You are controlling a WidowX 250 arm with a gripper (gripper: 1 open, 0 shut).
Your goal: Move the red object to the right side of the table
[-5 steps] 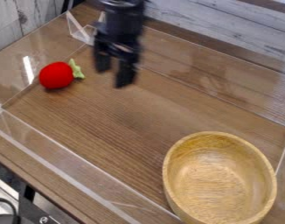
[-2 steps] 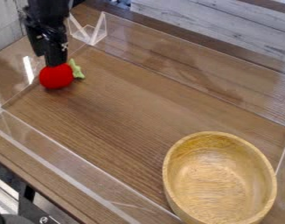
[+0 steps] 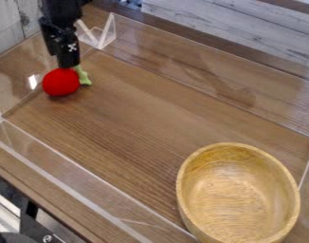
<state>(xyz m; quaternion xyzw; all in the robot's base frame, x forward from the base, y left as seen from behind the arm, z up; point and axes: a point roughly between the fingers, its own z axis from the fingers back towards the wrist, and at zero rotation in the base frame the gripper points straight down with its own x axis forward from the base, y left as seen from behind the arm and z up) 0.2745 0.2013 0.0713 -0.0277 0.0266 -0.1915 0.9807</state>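
I see the red object (image 3: 61, 82) at the far left of the table (image 3: 144, 123), with my gripper (image 3: 63, 61) just above it, jaws wide apart. It looks light and smooth, so I'd pinch its round middle. A bowl (image 3: 240, 195) sits far right.

Even bright light, glare on the table (image 3: 183, 95), soft low-resolution blur

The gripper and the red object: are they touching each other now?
Cannot tell. In the camera view the open gripper hangs just above and behind the red object, and their outlines meet, so neither contact nor a gap shows plainly.
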